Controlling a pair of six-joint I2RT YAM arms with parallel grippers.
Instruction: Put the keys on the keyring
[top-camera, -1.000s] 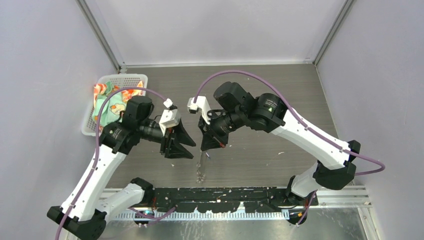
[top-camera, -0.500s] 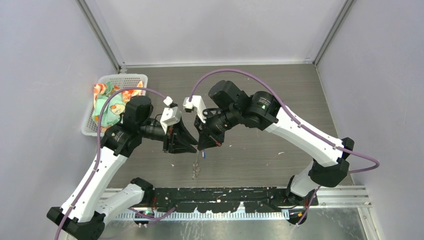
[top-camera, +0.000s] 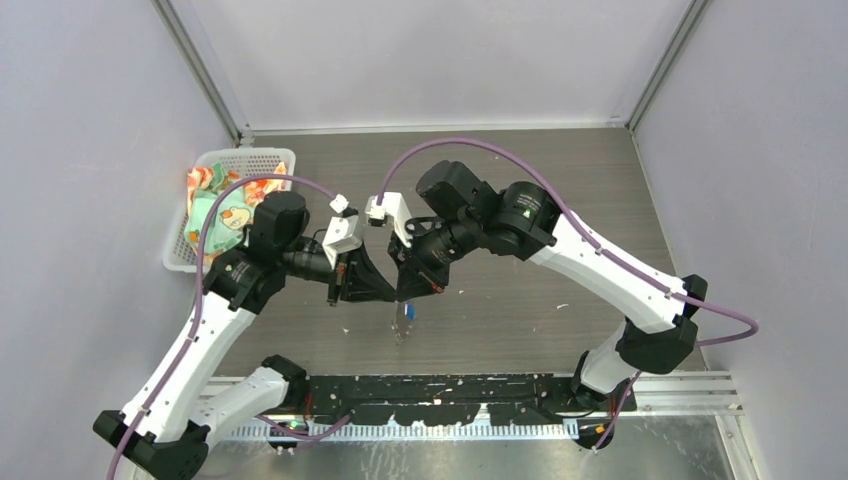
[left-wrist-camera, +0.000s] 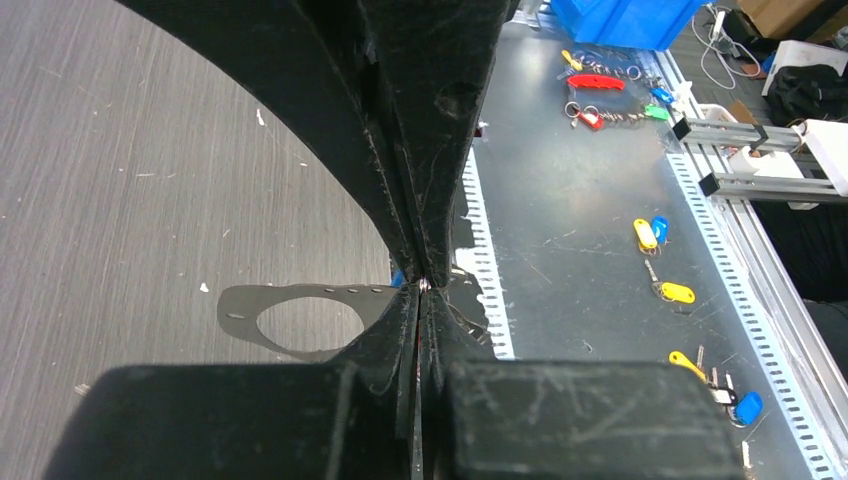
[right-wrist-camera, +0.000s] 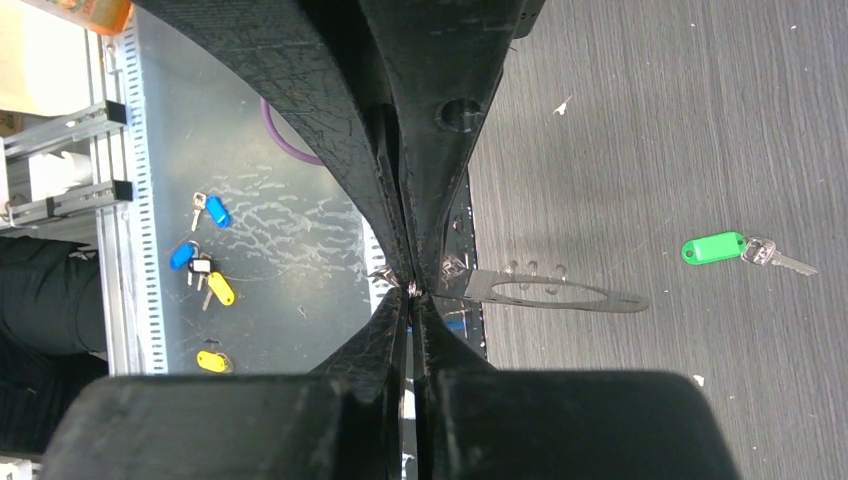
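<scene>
Above the middle of the table (top-camera: 520, 300), the left gripper (top-camera: 386, 292) and right gripper (top-camera: 408, 291) meet tip to tip. Each is clamped tight on the bit of metal from which the blue key (top-camera: 404, 318) dangles just beneath them. The green key (right-wrist-camera: 715, 248) lies flat on the table, well aside.

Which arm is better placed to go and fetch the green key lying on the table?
Right, probably. The green key lies loose on the table in the right wrist view; the left wrist view lacks it. The left gripper also pinches the keyring, so the right gripper could let go.
</scene>
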